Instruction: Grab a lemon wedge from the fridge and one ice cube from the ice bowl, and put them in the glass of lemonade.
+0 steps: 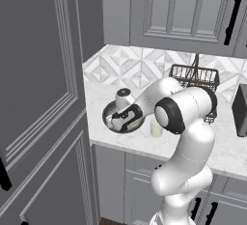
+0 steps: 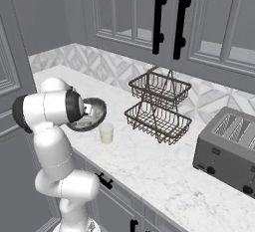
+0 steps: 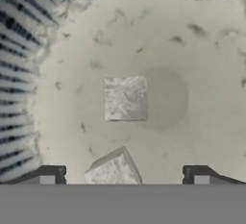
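Left base view: I've got the claw (image 1: pixel 117 121) down in the ice bowl (image 1: pixel 110 108) on the tabletop (image 1: pixel 144 142), the glass (image 1: pixel 156 128) just beside it. Right base view: arm hides most of the bowl. Hand view: fingers (image 3: pixel 48 174) spread wide, straddling one ice cube (image 3: pixel 113 170); another cube (image 3: pixel 125 98) sits mid-bowl.

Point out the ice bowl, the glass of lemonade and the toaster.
ice bowl (image 2: pixel 99 107), right base view, on its dark outer rim.
glass of lemonade (image 2: pixel 106 133), right base view, mid-wall of the tumbler.
toaster (image 2: pixel 226 151), right base view, its front side panel.
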Controlling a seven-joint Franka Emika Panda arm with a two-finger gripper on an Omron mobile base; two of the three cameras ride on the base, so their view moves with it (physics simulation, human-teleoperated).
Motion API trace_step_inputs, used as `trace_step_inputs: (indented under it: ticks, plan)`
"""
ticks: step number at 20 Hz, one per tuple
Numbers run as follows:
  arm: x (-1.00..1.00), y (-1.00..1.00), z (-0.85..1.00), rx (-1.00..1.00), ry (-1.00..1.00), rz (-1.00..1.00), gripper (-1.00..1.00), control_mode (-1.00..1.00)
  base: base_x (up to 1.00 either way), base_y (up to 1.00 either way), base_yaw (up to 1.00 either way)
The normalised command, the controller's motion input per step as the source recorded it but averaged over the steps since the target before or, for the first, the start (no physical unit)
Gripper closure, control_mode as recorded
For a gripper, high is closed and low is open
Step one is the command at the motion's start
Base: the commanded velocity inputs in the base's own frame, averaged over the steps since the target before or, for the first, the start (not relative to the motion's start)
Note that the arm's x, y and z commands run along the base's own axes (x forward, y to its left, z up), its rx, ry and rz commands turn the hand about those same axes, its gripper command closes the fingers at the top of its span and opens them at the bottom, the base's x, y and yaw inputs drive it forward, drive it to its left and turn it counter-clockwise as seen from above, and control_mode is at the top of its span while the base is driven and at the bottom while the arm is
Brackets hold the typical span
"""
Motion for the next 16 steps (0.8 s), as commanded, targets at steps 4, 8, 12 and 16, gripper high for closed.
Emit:
trace_step_inputs:
  ticks: [4,8,12,16]
  plan:
    - [0.00,0.00,-0.20,0.00,0.00,0.00,-1.00,-1.00,0.00,0.00,0.00]
    - [0.00,0.00,0.00,0.00,0.02,0.00,1.00,-1.00,0.00,0.00,0.00]
    - [0.00,0.00,0.00,0.00,0.00,0.00,1.00,-1.00,0.00,0.00,0.00]
    - [0.00,0.00,0.00,0.00,0.00,0.00,1.00,-1.00,0.00,0.00,0.00]
